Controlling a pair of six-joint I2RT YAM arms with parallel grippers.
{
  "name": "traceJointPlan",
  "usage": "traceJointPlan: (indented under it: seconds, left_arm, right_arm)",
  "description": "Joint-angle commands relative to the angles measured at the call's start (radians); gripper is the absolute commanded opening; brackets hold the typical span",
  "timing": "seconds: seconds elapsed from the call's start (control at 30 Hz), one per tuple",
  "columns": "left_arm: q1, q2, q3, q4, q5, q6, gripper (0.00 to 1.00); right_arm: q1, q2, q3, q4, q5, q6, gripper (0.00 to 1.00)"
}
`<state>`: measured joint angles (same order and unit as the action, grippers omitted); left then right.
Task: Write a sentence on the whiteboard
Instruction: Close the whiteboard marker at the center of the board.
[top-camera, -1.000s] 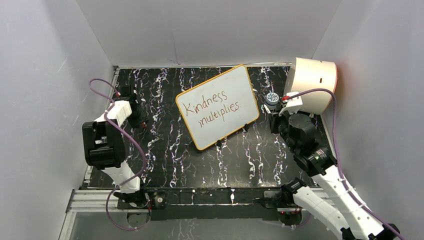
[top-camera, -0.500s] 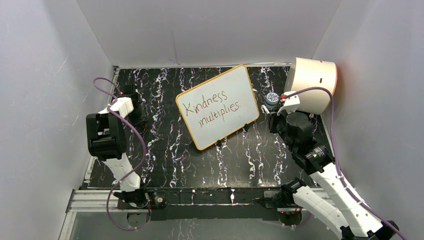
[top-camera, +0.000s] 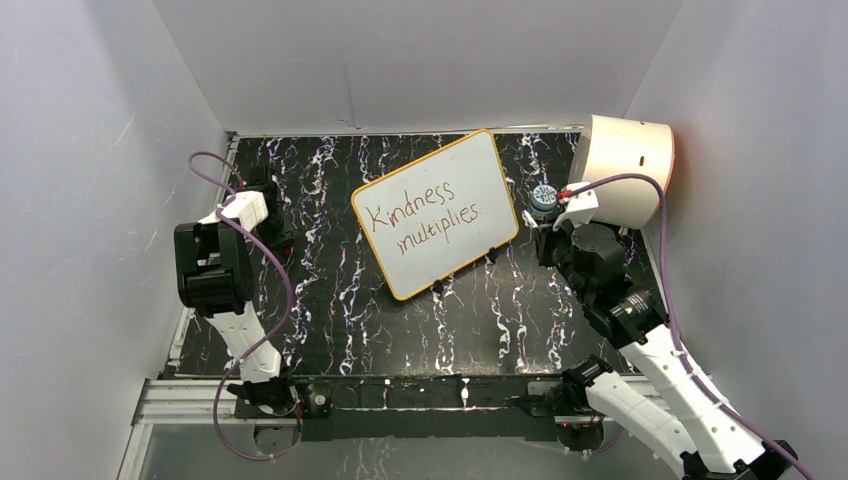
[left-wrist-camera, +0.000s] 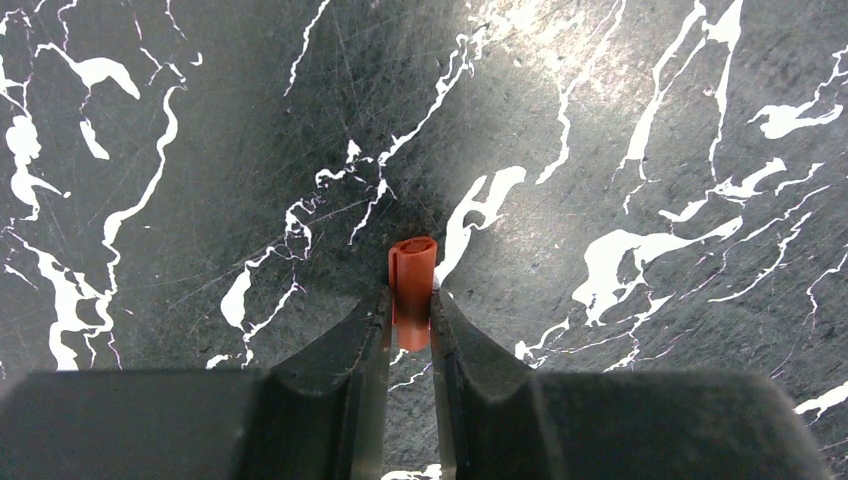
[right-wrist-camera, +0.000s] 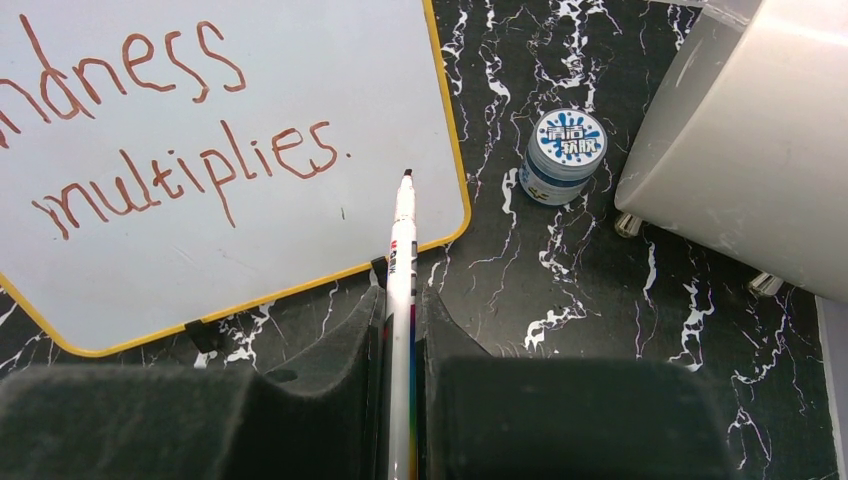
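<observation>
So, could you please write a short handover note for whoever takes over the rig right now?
Left gripper: closed on the red cap, low over the mat.
Right gripper: closed on the uncapped marker, its tip over the whiteboard, just past the full stop.
Done: the sentence "Kindness multiplies." stands on the board in two lines.
Left: probably only recapping the marker and setting it down.

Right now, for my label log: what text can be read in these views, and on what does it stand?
"Kindness multiplies." - the sentence, on the whiteboard.
"清洁软胶" - lid of the small jar; small, so probably that.
Print on the marker barrel: too small to read.
</observation>
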<state>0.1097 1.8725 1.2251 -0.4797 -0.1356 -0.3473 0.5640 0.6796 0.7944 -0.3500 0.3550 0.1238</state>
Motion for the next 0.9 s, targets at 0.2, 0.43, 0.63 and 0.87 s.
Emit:
traceJointPlan:
  seconds: [0.2,0.43,0.63,0.87]
  left_arm:
    - [0.012,-0.052,-0.044,-0.002,0.052,-0.014,0.04]
    - [0.012,-0.252,-0.14,0.072,0.183,-0.072,0.0]
    - [0.012,-0.461,-0.223,0.159,0.296,-0.094,0.0]
    - [0.006,-0.737,-0.283,0.242,0.454,-0.195,0.0]
  right_arm:
    - [-0.002,0.01,0.012,0.03,-0.082,-0.026,0.0]
    - [-0.002,0.025,0.004,0.074,-0.197,-0.046,0.0]
    - [0.0,0.049,-0.003,0.113,-0.337,-0.057,0.0]
    - [0.004,0.05,-0.05,0.25,-0.473,-0.023,0.0]
